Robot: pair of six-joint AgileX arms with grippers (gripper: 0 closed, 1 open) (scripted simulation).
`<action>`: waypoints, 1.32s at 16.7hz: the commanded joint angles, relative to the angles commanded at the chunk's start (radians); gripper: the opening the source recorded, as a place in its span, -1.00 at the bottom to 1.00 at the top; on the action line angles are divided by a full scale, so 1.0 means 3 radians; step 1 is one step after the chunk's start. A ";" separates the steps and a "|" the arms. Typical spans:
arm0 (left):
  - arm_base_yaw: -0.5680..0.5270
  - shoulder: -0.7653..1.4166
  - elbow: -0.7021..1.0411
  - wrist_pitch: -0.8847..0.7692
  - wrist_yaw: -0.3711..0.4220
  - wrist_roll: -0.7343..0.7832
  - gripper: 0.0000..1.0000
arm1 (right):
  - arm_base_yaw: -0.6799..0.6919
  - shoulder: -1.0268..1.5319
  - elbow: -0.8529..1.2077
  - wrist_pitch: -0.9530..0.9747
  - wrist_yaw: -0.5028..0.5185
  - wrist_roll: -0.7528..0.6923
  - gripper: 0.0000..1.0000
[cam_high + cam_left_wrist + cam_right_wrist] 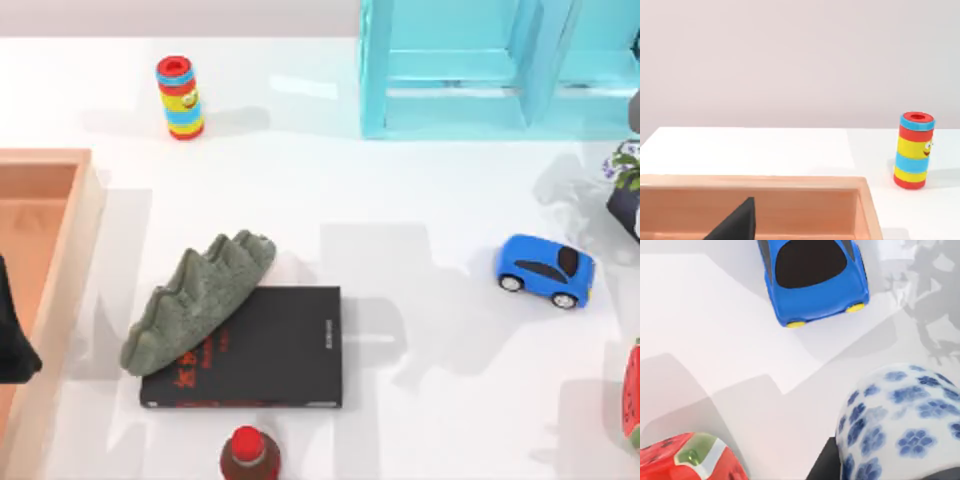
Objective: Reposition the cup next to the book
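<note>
1. Cup (625, 160): at the far right edge of the bench (420, 400) in the top view, well apart from the book (262, 350), which lies flat towards the front left.
2. Right jaws: closed on the cup as far as can be judged. In the right wrist view, dark pads press against the lower wall of the cup (905, 425) on both sides. Seems to hang clear of the bench, though contact underneath is hidden.
3. Step in hand: carrying, judged early in the trip, with less than half the width of the bench still to cross.
4. On the way: a blue toy car (545, 270) between cup and book, and a red watermelon-like piece (632, 395) near the right edge.
5. Around the book: a grey-green rock (195, 300) leaning over its upper left corner, and a red-capped bottle (249, 455) just beside its front edge. Bare bench along its right edge.
6. Next move calls for travelling left, passing over or behind the car, then lowering upright just beside the book's right edge before letting go.
7. Left arm (12, 345): parked over the wooden tray (70, 250) at the left.
</note>
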 joint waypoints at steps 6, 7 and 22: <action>0.0000 0.0000 0.0000 0.0000 0.0000 0.0000 1.00 | 0.1123 0.0331 0.0339 -0.0240 -0.0019 0.2375 -1.00; 0.0000 0.0000 0.0000 0.0000 0.0000 0.0000 1.00 | 0.1288 0.0379 0.0396 -0.0268 0.0007 0.2745 -1.00; 0.0000 0.0000 0.0000 0.0000 0.0000 0.0000 1.00 | 0.2379 0.0621 0.0891 -0.0360 0.0585 0.5354 -1.00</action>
